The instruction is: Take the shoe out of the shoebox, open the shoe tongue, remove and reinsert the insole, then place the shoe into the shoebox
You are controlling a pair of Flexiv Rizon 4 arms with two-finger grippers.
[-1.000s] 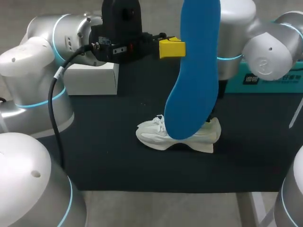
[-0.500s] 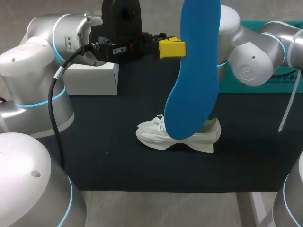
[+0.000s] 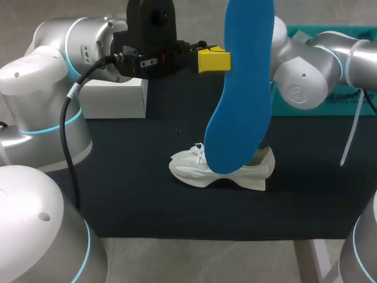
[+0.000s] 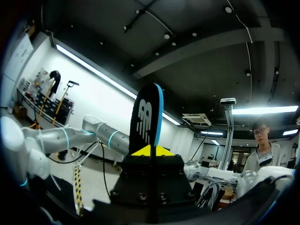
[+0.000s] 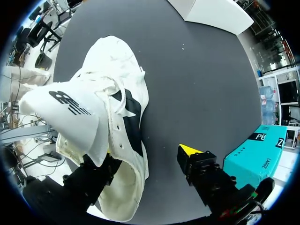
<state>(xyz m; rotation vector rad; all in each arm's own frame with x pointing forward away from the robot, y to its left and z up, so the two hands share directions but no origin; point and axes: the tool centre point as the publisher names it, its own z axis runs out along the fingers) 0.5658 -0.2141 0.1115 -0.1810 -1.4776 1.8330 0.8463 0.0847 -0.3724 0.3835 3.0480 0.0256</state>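
Note:
My left gripper (image 3: 214,61) is shut on the blue insole (image 3: 241,94) and holds it upright, high above the mat; in the left wrist view the insole (image 4: 146,117) shows its black face between the yellow tips of that gripper (image 4: 150,151). Below it the white shoe (image 3: 224,168) lies on the black mat. My right gripper (image 5: 149,152) hangs open over the shoe (image 5: 117,108), whose tongue (image 5: 70,108) is lifted. One finger is against the shoe's opening under the tongue. The other fingertip (image 5: 190,151) stands clear of the shoe over the mat. In the head view the insole hides the right gripper.
The teal shoebox (image 3: 333,94) sits at the mat's back right, behind my right arm's elbow (image 3: 303,76); it also shows as the teal shoebox (image 5: 253,154) beside the right gripper. A white box (image 3: 115,97) stands at the back left.
My right arm's elbow has swung left, toward the middle, behind the insole. The left arm, the insole and the shoe have not moved.

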